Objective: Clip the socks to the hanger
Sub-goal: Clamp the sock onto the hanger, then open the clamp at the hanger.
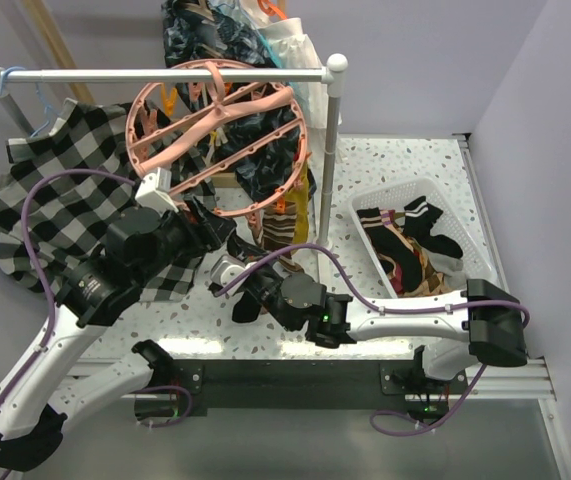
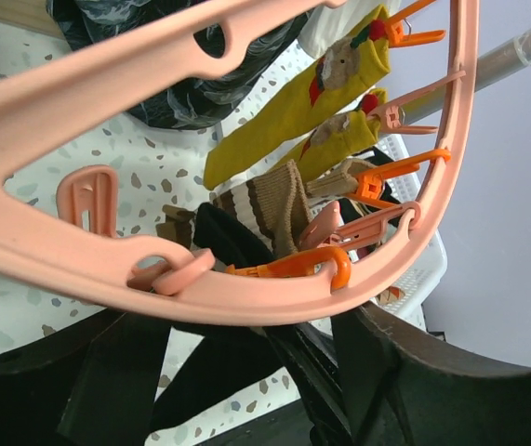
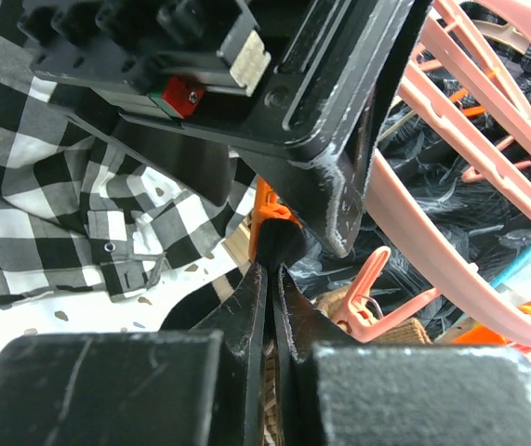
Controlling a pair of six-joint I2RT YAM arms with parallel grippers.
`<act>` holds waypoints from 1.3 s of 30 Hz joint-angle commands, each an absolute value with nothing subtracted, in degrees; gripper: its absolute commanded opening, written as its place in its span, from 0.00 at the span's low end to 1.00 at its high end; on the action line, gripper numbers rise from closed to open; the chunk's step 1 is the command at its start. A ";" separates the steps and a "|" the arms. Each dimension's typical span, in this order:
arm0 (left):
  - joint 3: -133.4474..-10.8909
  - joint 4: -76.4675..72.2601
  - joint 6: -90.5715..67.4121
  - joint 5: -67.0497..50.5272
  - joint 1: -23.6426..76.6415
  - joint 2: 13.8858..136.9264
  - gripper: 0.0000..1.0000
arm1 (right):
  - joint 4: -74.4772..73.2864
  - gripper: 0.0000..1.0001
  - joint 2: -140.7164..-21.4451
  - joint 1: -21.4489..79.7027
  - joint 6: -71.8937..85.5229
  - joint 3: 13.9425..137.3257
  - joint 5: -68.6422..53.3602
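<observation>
Socks hang from clips on the pink hanger, among them mustard socks and a brown striped sock; the hanger itself hangs on the white rail above the table, beside the checkered shirt. The left tool sits at the ring's lower rim with its jaws apart, the rim passing across the gap between them. Just below it, the right tool has its jaws pressed together on a black sock, right under an orange clip, and more socks lie in the white basket to the right.
</observation>
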State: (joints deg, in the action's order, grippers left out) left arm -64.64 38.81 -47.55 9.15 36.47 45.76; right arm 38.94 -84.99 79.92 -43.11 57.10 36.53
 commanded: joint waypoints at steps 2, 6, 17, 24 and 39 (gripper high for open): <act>-67.41 38.67 -48.43 9.23 36.47 44.56 0.75 | 42.36 0.03 -82.27 79.80 -41.49 58.89 37.44; -68.90 40.42 -47.90 9.14 36.47 44.12 0.81 | 42.36 0.29 -81.83 79.72 -41.31 58.54 37.62; -70.31 42.80 -39.22 5.72 36.39 37.27 0.83 | 32.27 0.53 -78.93 74.10 -29.10 59.41 37.18; -72.07 45.61 -34.19 7.99 36.47 34.28 0.81 | 27.25 0.62 -75.77 69.61 -22.06 59.50 35.77; -59.95 29.99 -23.74 0.88 36.39 30.77 0.79 | 21.71 0.64 -75.15 69.26 -19.51 60.91 32.43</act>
